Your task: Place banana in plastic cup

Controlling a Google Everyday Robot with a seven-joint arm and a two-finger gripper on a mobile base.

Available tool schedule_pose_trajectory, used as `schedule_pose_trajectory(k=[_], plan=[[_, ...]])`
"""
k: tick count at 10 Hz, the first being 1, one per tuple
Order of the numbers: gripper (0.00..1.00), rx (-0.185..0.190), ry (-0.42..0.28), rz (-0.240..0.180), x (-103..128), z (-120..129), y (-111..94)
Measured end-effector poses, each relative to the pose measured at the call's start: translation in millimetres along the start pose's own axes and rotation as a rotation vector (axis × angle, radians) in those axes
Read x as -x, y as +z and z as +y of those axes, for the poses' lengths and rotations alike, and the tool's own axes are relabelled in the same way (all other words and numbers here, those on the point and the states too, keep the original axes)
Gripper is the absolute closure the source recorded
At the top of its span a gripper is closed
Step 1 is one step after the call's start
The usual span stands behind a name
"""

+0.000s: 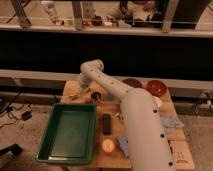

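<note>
The pale yellow-tan banana (74, 94) lies at the far left corner of the wooden table (176, 150). My gripper (83, 92) hangs down from the white arm's bend, right beside the banana and just left of a small dark round cup (95, 95). I cannot tell whether it touches the banana. A light blue object (121, 145) at the near edge, half hidden behind my arm, may be a sponge or folded cloth.
A green tray (67, 132) fills the table's near left. A black block (106, 123) and an orange round piece (108, 145) lie beside it. A dark purple bowl (132, 82) and a red bowl (156, 88) stand at the back right. A bluish cloth (173, 123) lies right.
</note>
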Motion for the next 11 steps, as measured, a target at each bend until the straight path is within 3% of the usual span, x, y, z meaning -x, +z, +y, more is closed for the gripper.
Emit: schedule_pose_trajectory(k=[5,11], plan=[[0.2,0.015,0.069,-0.034,-6,0,16],[0.2,0.06,0.089,-0.056,-1,5,29]])
